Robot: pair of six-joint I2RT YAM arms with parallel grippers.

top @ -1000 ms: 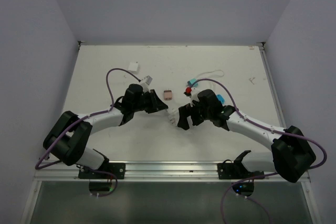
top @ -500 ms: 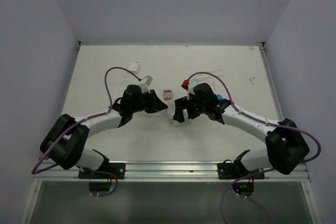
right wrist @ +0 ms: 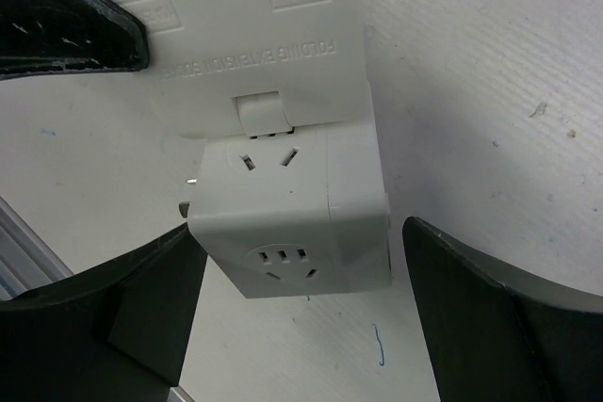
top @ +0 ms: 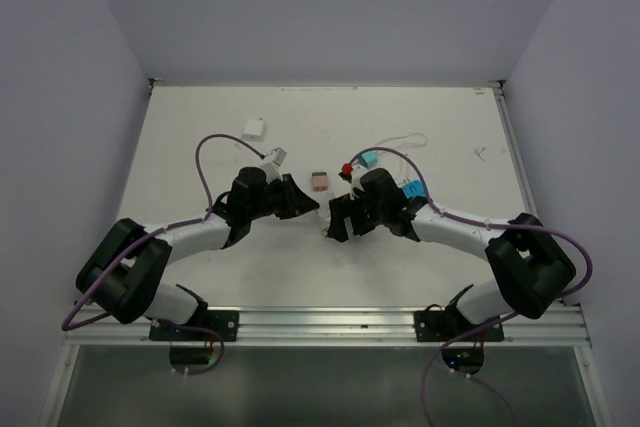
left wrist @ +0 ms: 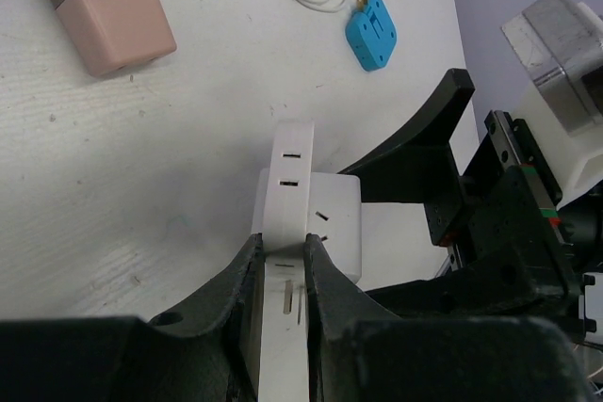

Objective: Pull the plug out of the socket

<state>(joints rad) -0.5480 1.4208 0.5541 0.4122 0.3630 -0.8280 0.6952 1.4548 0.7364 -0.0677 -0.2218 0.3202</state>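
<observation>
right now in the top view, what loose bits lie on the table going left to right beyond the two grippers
small white block → pink plug → teal plug → blue plug

White wooden table (top: 450, 117): pink square plug (top: 319, 182) mid-table, blue plastic plug (top: 368, 160) to its right, flat white block (top: 254, 128) far left.

The right gripper (top: 334, 221) has slid left toward frame centre — its open fingers (right wrist: 471, 308) now flank the socket (right wrist: 292, 209).
</observation>
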